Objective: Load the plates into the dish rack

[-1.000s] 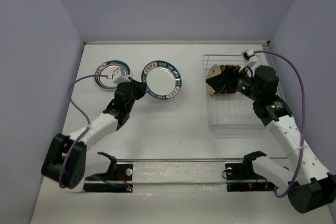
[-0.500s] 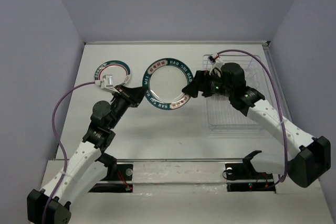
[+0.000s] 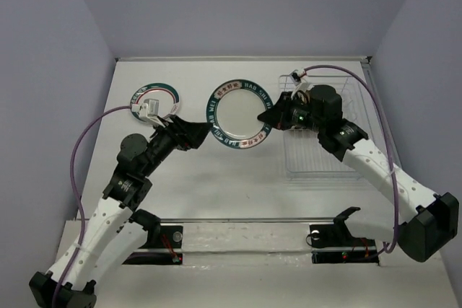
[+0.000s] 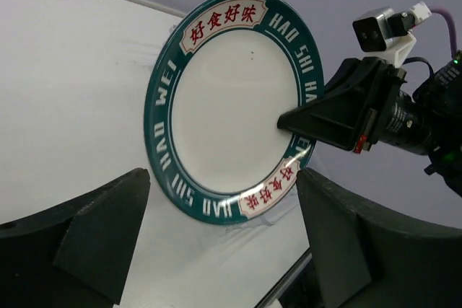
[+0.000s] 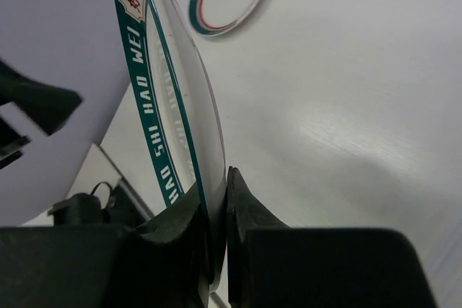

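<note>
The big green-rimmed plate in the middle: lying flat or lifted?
Lifted: the plate stands tilted on edge, its rim pinched by the right hand, clear of the table; the open left hand is off it.

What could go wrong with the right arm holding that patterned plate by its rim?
1. The right gripper pinches the patterned plate only at its rim, in mid-air; it may pivot or slip on the swing to the dish rack.
2. The left gripper is open, fingers close beside the plate's edge; the plate could clip one when carried off.
</note>
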`<state>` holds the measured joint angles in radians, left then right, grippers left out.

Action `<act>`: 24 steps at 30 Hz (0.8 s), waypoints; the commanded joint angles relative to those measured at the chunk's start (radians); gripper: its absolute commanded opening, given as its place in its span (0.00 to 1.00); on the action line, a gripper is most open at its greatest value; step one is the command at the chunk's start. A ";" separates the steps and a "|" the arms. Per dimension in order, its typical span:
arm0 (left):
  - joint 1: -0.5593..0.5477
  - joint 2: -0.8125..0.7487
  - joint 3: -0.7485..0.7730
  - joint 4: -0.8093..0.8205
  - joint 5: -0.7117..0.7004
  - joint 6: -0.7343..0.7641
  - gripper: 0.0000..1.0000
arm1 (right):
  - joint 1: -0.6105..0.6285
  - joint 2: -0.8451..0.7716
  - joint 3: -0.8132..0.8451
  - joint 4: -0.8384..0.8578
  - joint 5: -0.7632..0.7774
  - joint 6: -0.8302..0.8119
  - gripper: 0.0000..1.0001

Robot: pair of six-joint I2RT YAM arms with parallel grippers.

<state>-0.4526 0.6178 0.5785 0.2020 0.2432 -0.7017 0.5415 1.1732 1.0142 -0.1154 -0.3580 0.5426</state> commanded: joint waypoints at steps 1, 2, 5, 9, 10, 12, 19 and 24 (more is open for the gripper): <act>-0.006 -0.067 0.147 -0.197 -0.056 0.157 0.99 | -0.159 -0.061 0.101 -0.049 0.180 -0.055 0.07; -0.005 -0.076 0.167 -0.241 -0.059 0.192 0.99 | -0.194 -0.073 0.109 -0.078 0.200 -0.059 0.07; -0.006 -0.122 0.173 -0.347 -0.061 0.234 0.99 | -0.310 -0.107 0.170 -0.165 0.305 -0.119 0.07; -0.005 -0.222 0.089 -0.411 -0.087 0.275 0.99 | -0.319 -0.103 0.284 -0.276 0.848 -0.289 0.07; -0.006 -0.240 0.064 -0.409 -0.097 0.277 0.99 | -0.333 -0.096 0.290 -0.274 0.913 -0.315 0.07; -0.005 -0.280 0.043 -0.392 -0.107 0.263 0.99 | -0.366 -0.058 0.308 -0.274 1.036 -0.369 0.07; 0.000 -0.323 0.035 -0.380 -0.074 0.289 0.99 | -0.480 0.098 0.343 -0.237 1.134 -0.527 0.07; 0.000 -0.355 0.030 -0.375 -0.079 0.286 0.99 | -0.514 0.125 0.267 -0.164 1.062 -0.604 0.07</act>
<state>-0.4526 0.2932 0.6128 -0.2035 0.1463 -0.4389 0.0376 1.3285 1.3060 -0.3943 0.6872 0.0422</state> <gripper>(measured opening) 0.990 0.134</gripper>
